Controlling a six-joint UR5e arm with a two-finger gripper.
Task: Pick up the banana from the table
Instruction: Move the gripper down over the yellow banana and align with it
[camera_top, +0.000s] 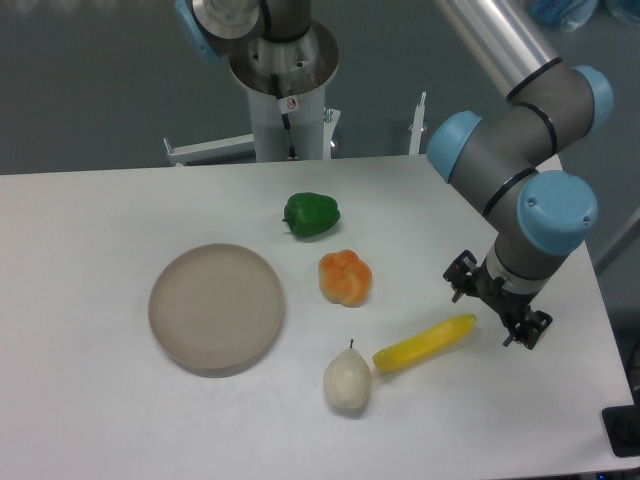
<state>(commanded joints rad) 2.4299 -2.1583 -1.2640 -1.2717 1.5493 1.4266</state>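
The yellow banana (425, 343) lies flat on the white table (90, 230), at the front right, running from lower left to upper right. Its left end is close to the cream-white pear (347, 380). My gripper (497, 306) points down just right of the banana's right end, mostly hidden under the arm's wrist. Its black fingers (461, 274) stick out wide on both sides of the wrist, so it looks open and empty. It is not around the banana.
An orange pepper (345, 277) sits in the middle of the table, a green pepper (311, 214) behind it. A round beige-grey plate (216, 307) lies at the left. The arm's base column (285, 90) stands at the back edge. The table's right edge is close to the gripper.
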